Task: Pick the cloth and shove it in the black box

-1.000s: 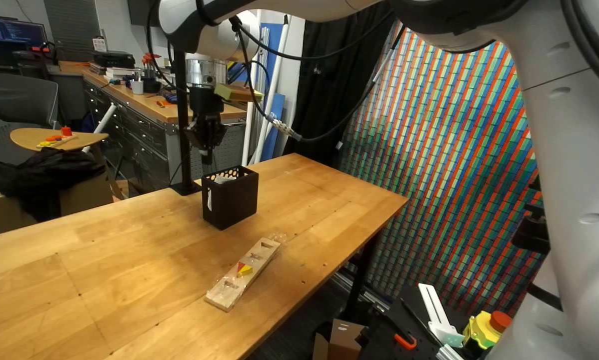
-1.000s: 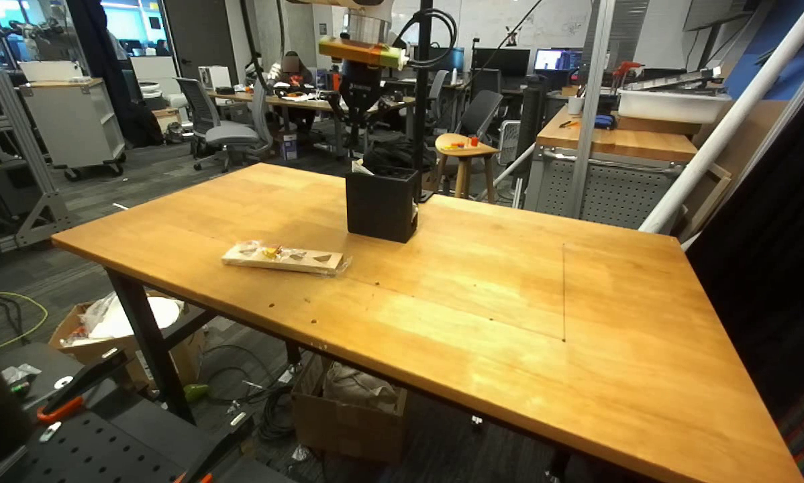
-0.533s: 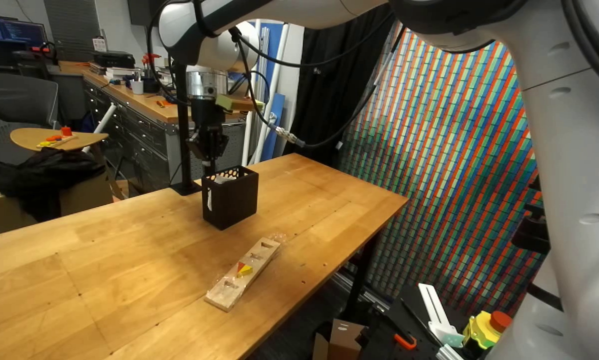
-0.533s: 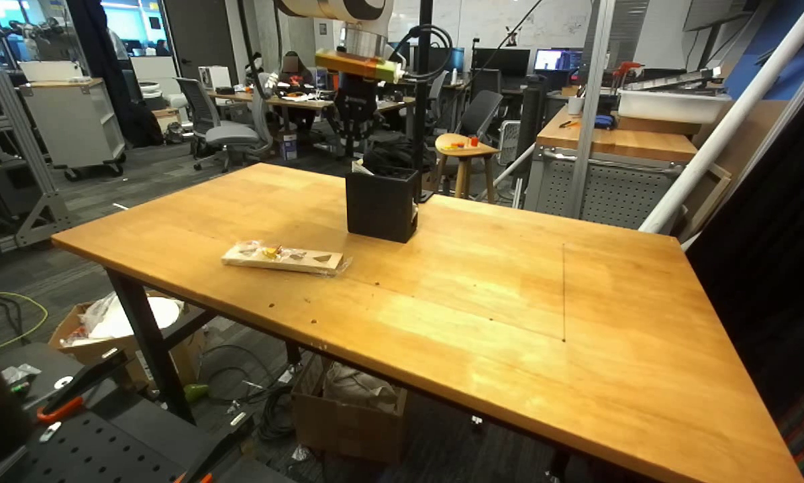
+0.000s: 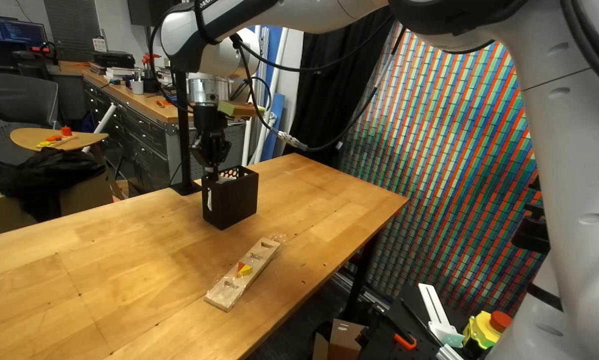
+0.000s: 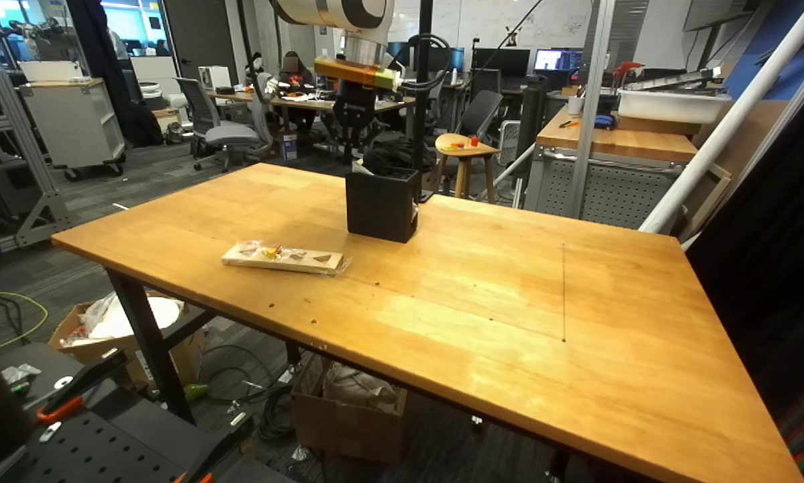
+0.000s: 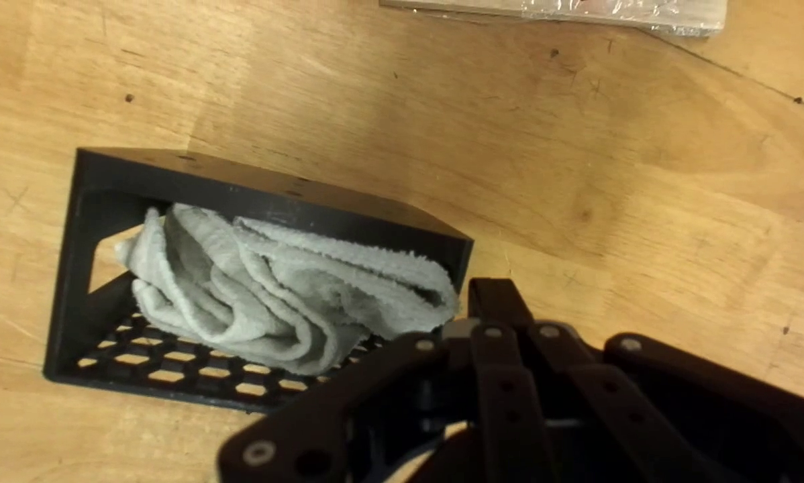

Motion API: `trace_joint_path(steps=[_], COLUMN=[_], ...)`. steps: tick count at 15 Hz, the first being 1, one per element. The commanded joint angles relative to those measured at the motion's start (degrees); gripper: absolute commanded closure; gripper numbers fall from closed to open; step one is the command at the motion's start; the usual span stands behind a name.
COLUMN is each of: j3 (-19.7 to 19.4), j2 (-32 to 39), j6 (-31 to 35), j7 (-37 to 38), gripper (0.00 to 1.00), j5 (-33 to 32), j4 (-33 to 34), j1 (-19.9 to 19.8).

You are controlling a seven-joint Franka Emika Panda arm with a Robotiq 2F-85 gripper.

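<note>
gripper (image 7: 499, 295) dropped twd box (image 5: 232, 202) since b4, closed & empty afaict, cloth (image 7: 281, 288) alr in, prob just needs shoving deeper

A robotics lab sharing an open office floor. Above the gripper (image 6: 348, 158) arches a robot arm (image 5: 309, 14); below the gripper stands a wooden worktable (image 6: 442, 268). Beyond the gripper, in an exterior view, are an office chair (image 6: 235, 131), a desk (image 6: 316, 104), a lit monitor (image 6: 558, 59) and a whiteboard (image 6: 482, 20). A drawer-fronted workbench (image 5: 132, 142) lies behind the gripper; well apart from the gripper sits a red-topped emergency-stop button (image 5: 483, 328).
</note>
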Motion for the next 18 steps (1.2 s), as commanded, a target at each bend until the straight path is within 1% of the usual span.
trace_joint_path(steps=[1,14,18], j3=[-0.31,-0.44,-0.94], j2=[-0.41,0.88,1.27], j6=[0.71,0.77,1.25], j7=[-0.63,-1.08,-0.91], gripper=[1.00,1.00,1.00], j5=[-0.40,-0.17,-1.80], j4=[-0.21,0.73,1.82], j1=[-0.37,-0.94,-0.57])
